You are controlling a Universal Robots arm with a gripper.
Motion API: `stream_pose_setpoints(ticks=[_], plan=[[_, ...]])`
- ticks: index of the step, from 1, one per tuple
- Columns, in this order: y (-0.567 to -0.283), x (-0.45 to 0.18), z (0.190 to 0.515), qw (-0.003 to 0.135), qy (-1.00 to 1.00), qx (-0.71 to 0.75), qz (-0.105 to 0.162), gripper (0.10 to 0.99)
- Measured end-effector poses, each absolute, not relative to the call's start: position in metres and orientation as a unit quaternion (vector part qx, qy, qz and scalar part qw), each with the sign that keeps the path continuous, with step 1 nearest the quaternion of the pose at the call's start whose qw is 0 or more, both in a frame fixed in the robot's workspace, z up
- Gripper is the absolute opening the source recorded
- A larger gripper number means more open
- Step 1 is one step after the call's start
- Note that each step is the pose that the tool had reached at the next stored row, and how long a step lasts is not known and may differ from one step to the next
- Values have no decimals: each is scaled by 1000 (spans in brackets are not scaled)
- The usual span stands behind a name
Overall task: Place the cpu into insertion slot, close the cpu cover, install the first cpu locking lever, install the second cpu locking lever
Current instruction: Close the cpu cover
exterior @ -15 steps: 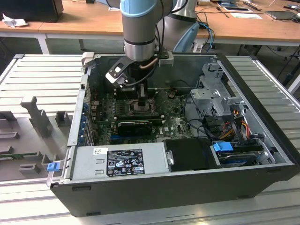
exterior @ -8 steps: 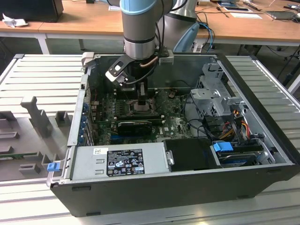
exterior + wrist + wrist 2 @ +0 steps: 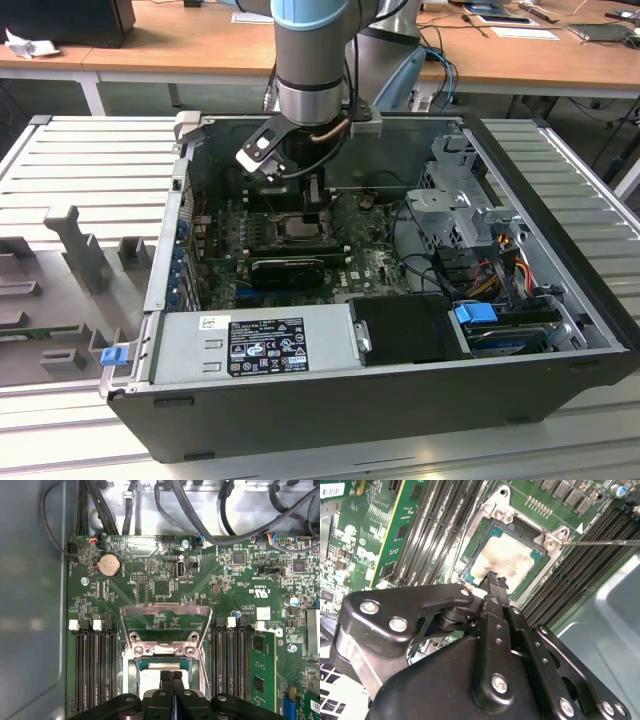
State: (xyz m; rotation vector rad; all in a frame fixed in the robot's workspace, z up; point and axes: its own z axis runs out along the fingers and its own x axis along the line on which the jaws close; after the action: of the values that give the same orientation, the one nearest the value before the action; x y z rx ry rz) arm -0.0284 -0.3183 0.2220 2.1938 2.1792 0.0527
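The cpu [image 3: 512, 555] is lying flat in the slot [image 3: 496, 511] at mid-board, metal top facing up. Being square, it is showing no long axis, and its sides are running along the slot's rim. The cover [image 3: 165, 610] is standing open on the battery [image 3: 109, 565] side. The gripper [image 3: 495, 580], fingers pressed together and empty, is hanging over the chip's edge. Closing the cover is probably calling for a gentle push on its top bar.
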Motion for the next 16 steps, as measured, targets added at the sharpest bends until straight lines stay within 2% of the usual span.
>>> stream_pose_setpoints(ticks=[16], plan=[[-318, -28, 239, 25, 704, 709, 17, 106]])
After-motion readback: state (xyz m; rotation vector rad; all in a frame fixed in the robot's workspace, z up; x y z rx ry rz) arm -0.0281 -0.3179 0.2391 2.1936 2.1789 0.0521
